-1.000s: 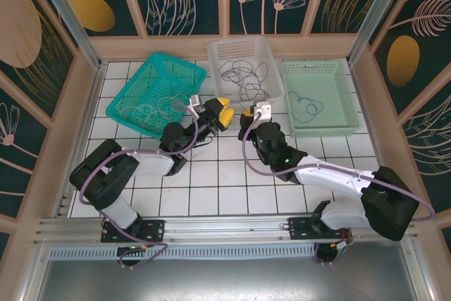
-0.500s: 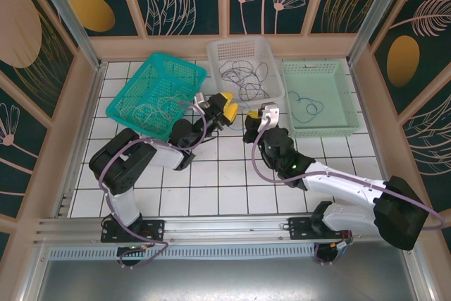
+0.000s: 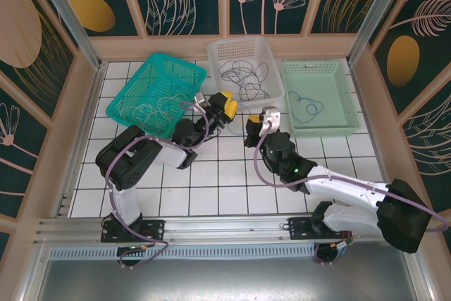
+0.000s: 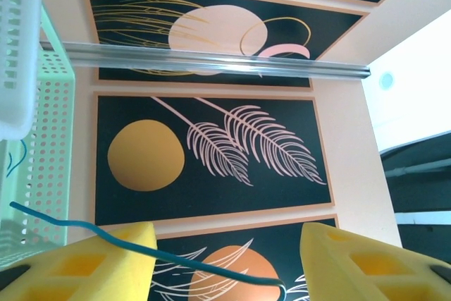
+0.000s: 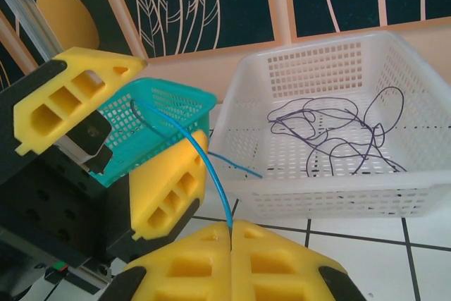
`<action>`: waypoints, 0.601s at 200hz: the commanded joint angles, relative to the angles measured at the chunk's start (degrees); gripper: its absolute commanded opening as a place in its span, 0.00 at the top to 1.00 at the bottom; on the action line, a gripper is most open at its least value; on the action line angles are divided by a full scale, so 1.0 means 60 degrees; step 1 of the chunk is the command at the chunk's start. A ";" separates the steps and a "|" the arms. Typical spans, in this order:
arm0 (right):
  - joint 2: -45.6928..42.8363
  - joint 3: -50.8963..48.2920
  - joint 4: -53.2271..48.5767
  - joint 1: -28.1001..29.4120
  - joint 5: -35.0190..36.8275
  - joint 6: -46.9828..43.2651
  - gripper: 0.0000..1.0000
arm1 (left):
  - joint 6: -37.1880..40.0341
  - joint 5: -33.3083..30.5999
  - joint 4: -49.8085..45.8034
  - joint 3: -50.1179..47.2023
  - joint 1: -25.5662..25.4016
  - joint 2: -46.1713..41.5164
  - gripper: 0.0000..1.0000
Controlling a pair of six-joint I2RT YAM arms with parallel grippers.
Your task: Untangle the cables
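White tiled table (image 3: 211, 174), three baskets along its far side. Teal basket (image 3: 132, 83) at left, holding pale grey cables (image 3: 151, 109). White basket (image 3: 239, 47) in the middle, holding dark cables (image 5: 338, 128) in a loose tangle. Pale green basket (image 3: 317, 68) at right, holding a blue loop (image 3: 306, 107). Right gripper (image 5: 230, 230) just in front of the white basket, fingers pressed together and clamped on a blue cable (image 5: 190, 135). Left gripper (image 4: 227, 237) just beside it, fingers apart, that cable lying over one fingertip (image 4: 106, 266) and through the gap, ungripped.

Likely step: passing or stretching the blue cable between the two. To do it well: hold the right clamp firm, close the left fingers on the strand a little way along from the right hold, then draw apart gently, steering clear of the basket rims.

From above: basket layout and the closeness of the grippers. From the right wrist: the clamp itself, the strand's arc, its free end beside the white basket. From the left wrist: the strand's crossing of the open gap.
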 commanded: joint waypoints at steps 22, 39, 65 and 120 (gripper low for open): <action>-0.0289 -0.0152 0.0026 0.0129 0.0029 0.0221 1.00 | 0.0300 -0.0083 0.0769 0.0394 -0.0030 0.0112 0.55; -0.0338 -0.0143 -0.0099 0.0149 0.0029 0.0242 1.00 | 0.0389 -0.0122 0.0640 0.0344 -0.0030 0.0054 0.60; -0.0446 -0.0169 -0.0297 0.0158 0.0029 0.0229 1.00 | 0.0480 -0.0208 0.0625 0.0292 -0.0029 0.0039 0.70; -0.0577 -0.0188 -0.1170 0.0158 -0.0190 0.0176 1.00 | 0.0821 -0.0326 0.0526 0.0094 0.0044 -0.0128 0.82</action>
